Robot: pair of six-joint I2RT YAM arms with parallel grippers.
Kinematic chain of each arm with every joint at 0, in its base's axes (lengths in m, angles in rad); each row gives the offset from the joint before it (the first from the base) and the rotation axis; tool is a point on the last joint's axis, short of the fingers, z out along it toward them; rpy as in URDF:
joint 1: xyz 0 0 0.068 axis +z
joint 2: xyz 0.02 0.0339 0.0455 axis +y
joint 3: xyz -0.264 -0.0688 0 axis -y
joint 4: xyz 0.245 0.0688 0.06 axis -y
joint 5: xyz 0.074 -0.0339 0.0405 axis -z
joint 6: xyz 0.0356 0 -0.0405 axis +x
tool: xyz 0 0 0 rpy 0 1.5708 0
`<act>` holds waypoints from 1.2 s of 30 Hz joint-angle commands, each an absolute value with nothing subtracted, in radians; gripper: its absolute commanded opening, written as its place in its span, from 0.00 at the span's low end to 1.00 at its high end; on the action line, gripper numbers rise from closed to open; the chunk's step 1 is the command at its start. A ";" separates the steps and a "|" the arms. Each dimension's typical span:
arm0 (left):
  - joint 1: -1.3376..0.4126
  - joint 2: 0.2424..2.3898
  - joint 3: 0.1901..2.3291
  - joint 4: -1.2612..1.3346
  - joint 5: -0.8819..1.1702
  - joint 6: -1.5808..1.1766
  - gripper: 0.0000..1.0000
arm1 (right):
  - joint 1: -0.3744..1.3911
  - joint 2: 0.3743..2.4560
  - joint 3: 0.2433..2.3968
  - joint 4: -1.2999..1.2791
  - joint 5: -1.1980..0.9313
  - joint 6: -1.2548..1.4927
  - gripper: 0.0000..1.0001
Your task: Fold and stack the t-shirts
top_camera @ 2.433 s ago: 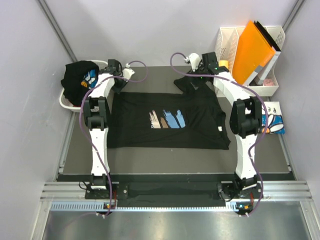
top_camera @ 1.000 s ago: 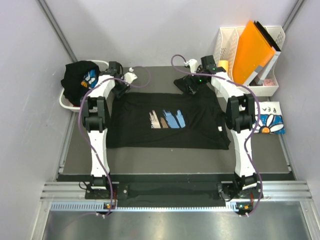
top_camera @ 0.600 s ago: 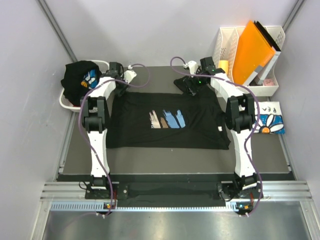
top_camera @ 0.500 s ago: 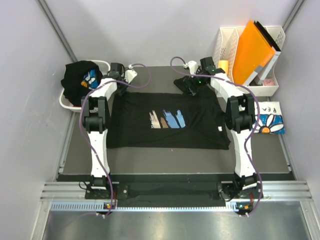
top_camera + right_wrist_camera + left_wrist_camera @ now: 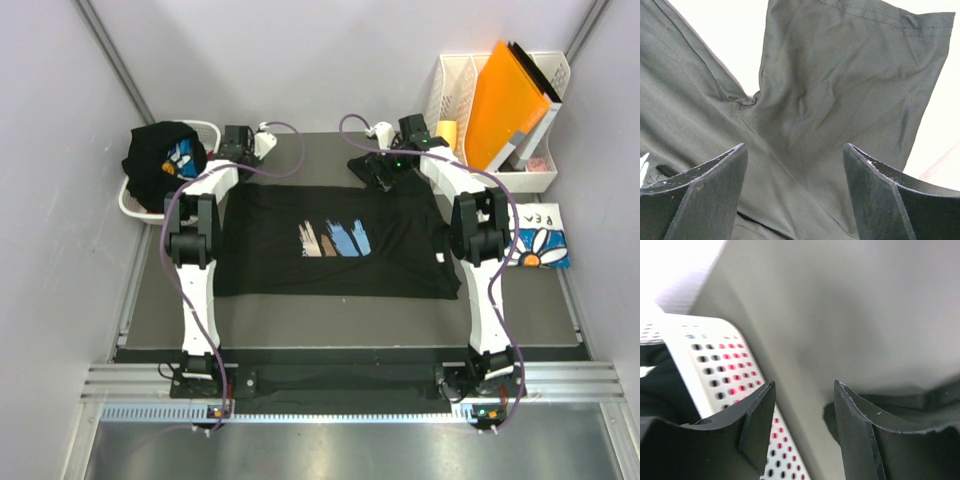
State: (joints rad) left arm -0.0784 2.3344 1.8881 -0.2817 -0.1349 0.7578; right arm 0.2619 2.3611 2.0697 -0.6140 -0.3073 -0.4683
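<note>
A black t-shirt (image 5: 400, 235) with a brush-stroke print (image 5: 333, 238) lies spread flat on the dark mat (image 5: 330, 315). My right gripper (image 5: 385, 168) hovers open over its far right sleeve (image 5: 362, 163); in the right wrist view the sleeve (image 5: 850, 75) fills the space under the open gripper (image 5: 795, 165), untouched. My left gripper (image 5: 238, 150) is open and empty past the shirt's far left corner. In its wrist view the gripper (image 5: 805, 390) faces the basket wall (image 5: 720, 365). Another black t-shirt (image 5: 158, 160) is heaped in the basket. A folded white t-shirt (image 5: 540, 245) lies at the right.
The white laundry basket (image 5: 130, 205) stands at the far left beside the mat. A white file rack (image 5: 452, 85) with an orange folder (image 5: 505, 90) stands at the far right. Grey walls close in at the back and both sides.
My left gripper has drawn back from the shirt's far left corner toward the far edge by the basket. The right gripper has edged slightly left over the sleeve. The shirt lies unchanged.
</note>
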 commanded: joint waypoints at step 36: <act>-0.126 1.796 1.373 -1.101 0.239 1.269 0.00 | 0.305 1.847 1.410 -1.029 -0.313 -0.993 0.00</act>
